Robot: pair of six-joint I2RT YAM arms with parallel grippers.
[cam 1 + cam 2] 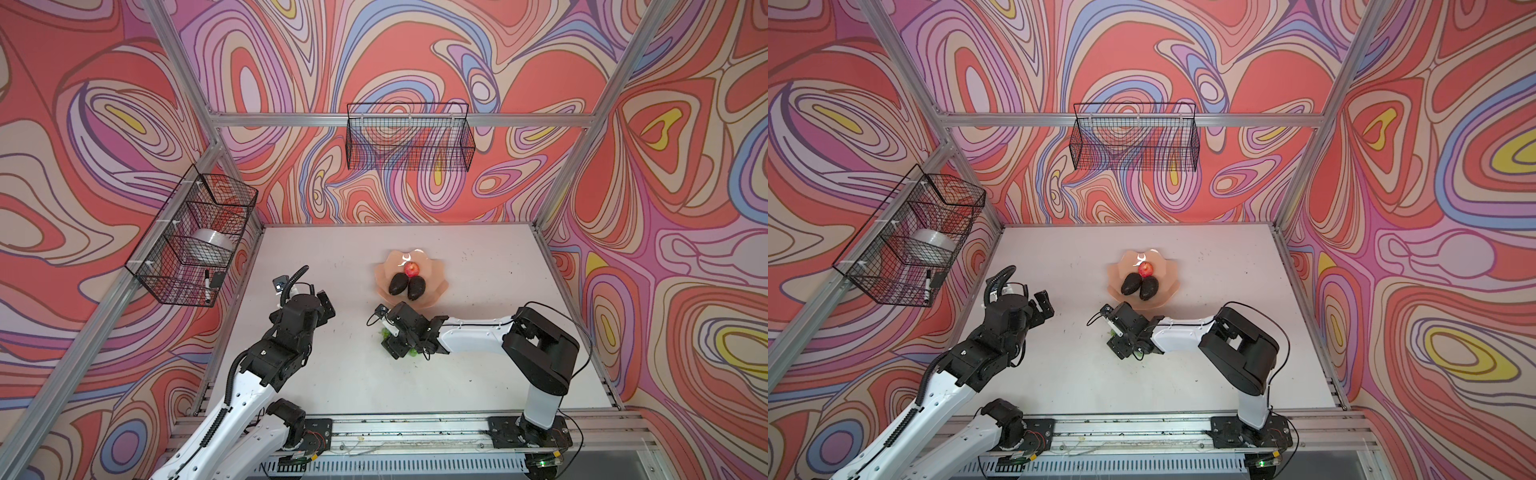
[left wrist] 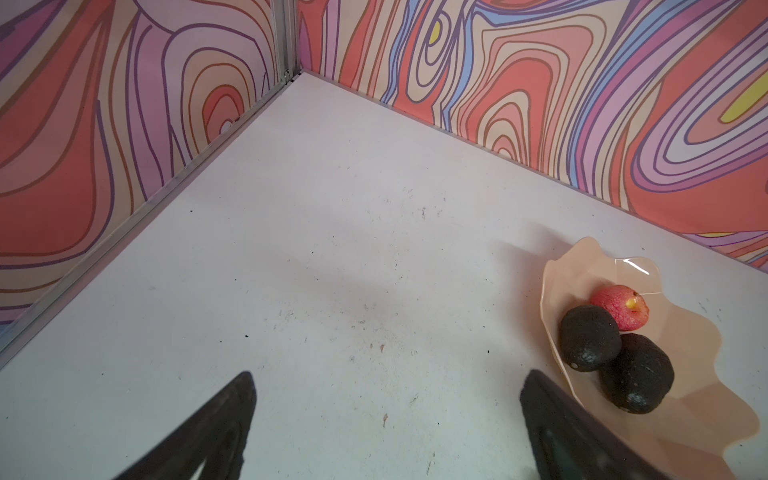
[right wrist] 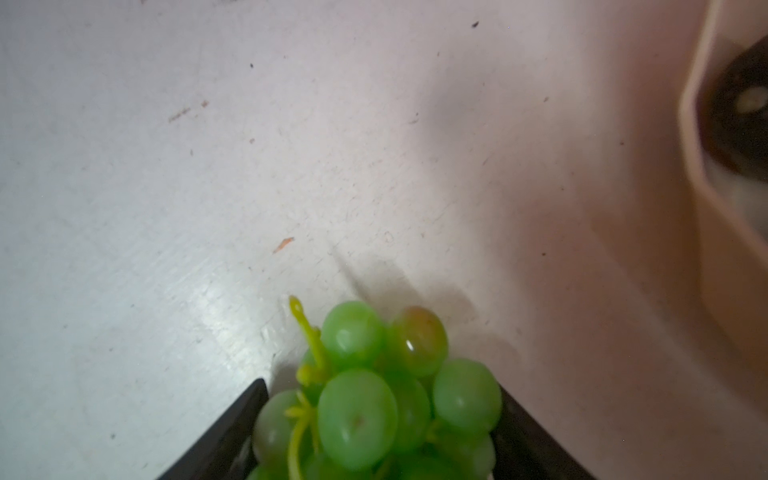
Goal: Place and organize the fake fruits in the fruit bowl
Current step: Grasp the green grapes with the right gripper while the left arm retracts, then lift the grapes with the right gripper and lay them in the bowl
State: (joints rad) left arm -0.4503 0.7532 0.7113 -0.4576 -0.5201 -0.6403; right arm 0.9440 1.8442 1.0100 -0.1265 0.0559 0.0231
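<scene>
Both over scuffed white table [image 1: 332, 374] amid swirly walls [image 1: 415, 50]: left claw [image 2: 386, 376] gapes empty, right claw [image 3: 379, 384] flanks grapes [image 3: 357, 415], grip unclear.

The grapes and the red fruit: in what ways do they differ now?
The grapes are a green bunch; the red fruit is one single piece. The grapes lie outside the bowl, between the jaws of the right gripper; the red fruit sits inside it. Both are rounded.

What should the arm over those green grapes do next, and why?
Probably close the right end effector firmly on the grapes. Its fingers flank the bunch, which lies on the table near the fruit bowl. The avocados and red fruit are already inside. Whether the grip is firm, I cannot tell.
</scene>
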